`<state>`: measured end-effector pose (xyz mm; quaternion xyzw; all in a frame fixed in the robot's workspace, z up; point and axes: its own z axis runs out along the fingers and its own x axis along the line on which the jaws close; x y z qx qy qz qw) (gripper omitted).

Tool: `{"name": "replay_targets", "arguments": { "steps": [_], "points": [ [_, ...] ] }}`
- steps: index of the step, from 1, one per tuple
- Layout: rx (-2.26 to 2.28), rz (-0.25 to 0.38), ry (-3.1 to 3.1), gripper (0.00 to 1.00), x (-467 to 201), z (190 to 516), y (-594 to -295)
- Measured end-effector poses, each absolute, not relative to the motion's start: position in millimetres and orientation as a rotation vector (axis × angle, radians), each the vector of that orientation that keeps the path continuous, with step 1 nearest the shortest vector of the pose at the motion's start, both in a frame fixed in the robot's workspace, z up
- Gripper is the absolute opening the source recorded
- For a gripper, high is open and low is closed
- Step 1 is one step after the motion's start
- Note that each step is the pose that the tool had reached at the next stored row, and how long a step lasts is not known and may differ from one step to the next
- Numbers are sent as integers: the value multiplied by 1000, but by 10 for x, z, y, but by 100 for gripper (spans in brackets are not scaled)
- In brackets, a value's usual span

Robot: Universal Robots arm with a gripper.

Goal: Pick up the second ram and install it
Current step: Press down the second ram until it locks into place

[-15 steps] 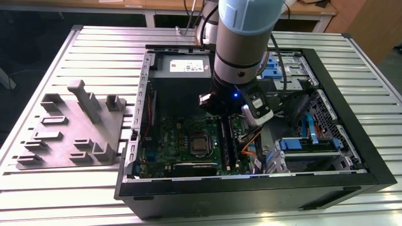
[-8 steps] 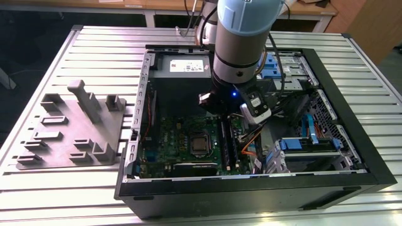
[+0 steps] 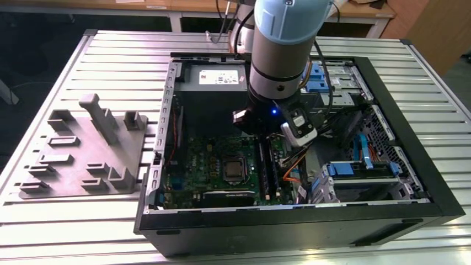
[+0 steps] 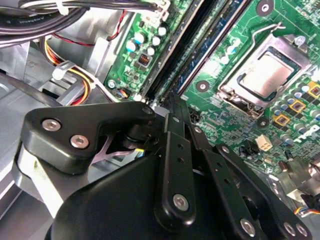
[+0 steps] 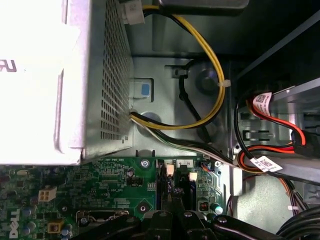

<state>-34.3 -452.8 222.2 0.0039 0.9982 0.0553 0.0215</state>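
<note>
In the exterior view my gripper (image 3: 259, 137) is down inside the open computer case, over the far end of the motherboard's memory slots. A long dark stick, the second ram (image 3: 263, 171), stands on edge along those slots, running from under the gripper toward the case's front. In the second wrist view the gripper (image 4: 172, 102) has its black fingers (image 4: 167, 150) drawn together, with the tips right at the end of the long slots (image 4: 172, 55). I cannot tell whether they touch the stick. In the first wrist view the gripper (image 5: 172, 212) sits over the slot ends (image 5: 162, 182).
The grey power supply (image 3: 213, 77) lies just beyond the gripper, with yellow and black cables (image 5: 210, 65) looping beside it. The processor socket (image 4: 265, 72) is close by the slots. Drive bays with blue clips (image 3: 360, 168) fill the case's other side. A grey moulded holder tray (image 3: 85, 149) rests on the slatted table.
</note>
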Motion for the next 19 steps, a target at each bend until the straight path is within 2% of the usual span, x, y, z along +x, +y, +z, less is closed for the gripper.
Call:
{"name": "replay_targets", "arguments": {
  "steps": [19],
  "points": [
    [12,171,3094,10,-343,2163,-4528]
  ]
}}
